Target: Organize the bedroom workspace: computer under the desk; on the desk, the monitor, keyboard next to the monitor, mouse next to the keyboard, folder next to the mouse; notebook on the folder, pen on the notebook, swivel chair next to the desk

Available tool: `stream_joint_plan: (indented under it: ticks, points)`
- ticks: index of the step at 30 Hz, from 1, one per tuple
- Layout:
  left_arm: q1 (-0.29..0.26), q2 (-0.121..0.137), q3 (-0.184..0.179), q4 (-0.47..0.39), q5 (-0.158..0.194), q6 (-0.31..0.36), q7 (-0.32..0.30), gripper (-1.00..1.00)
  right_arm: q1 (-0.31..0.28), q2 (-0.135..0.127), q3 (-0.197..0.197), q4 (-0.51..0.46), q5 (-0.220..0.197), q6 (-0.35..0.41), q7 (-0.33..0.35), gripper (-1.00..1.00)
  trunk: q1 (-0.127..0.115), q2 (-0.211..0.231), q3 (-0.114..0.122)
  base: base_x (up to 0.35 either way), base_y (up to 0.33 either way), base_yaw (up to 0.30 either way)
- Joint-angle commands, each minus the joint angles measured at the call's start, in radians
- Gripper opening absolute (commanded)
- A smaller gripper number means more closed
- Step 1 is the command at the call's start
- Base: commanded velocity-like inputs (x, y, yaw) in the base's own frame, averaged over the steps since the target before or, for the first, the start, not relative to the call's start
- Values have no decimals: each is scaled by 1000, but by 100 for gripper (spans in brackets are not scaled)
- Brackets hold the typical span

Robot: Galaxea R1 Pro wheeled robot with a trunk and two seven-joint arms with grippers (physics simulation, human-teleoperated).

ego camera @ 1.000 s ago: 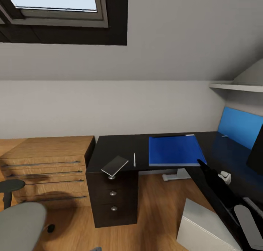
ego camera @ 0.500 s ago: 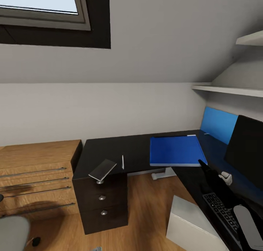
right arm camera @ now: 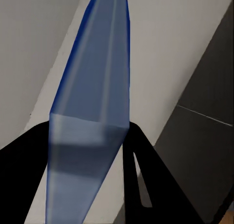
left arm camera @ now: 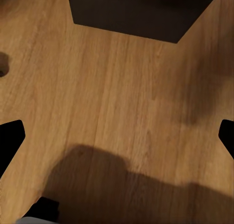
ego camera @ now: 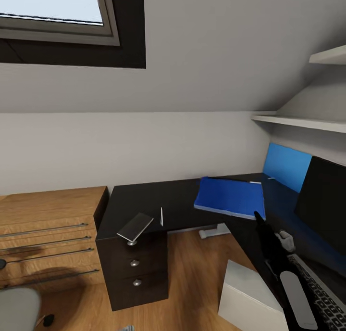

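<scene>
The right end effector (ego camera: pixel 256 217) is clamped on the folder's (ego camera: pixel 230 197) near edge, the folder tilted above the tabletop (ego camera: pixel 144 201) (a thin-edge pinch); it could slip and drop askew.

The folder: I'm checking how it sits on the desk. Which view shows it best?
The head view: the whole blue folder shows above the black desk, near edge tilted up. The right wrist view sees it edge-on between the right gripper fingers. The left wrist view faces floor.

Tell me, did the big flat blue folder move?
Yes. The big flat blue folder, pinched by the right gripper, tilted up off the glossy black desk.
</scene>
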Motion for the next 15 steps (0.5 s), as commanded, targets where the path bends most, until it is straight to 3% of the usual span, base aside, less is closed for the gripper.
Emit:
stream_joint_plan:
  ticks: [1,5,9,12,15]
  points:
    - [-1,1,-3,-2,4,3,7,100,-1,13,-1,0,-10,-50,-7,-100,-4,6,2,0,0,0]
    - [-1,1,-3,-2,4,3,7,100,-1,35,0,4,-18,-169,-56,-100,-19,34,15,0,0,0]
    - [-1,1,-3,-2,4,3,7,100,-1,46,0,6,-35,-181,-69,-100,-35,62,27,0,0,0]
    - [-2,1,-3,-2,4,3,7,100,-1,95,0,6,-131,-187,-70,-100,-46,83,36,0,0,0]
    - [-1,1,-3,-2,4,3,7,100,-1,110,8,6,-185,-185,-70,-100,-58,104,46,0,0,0]
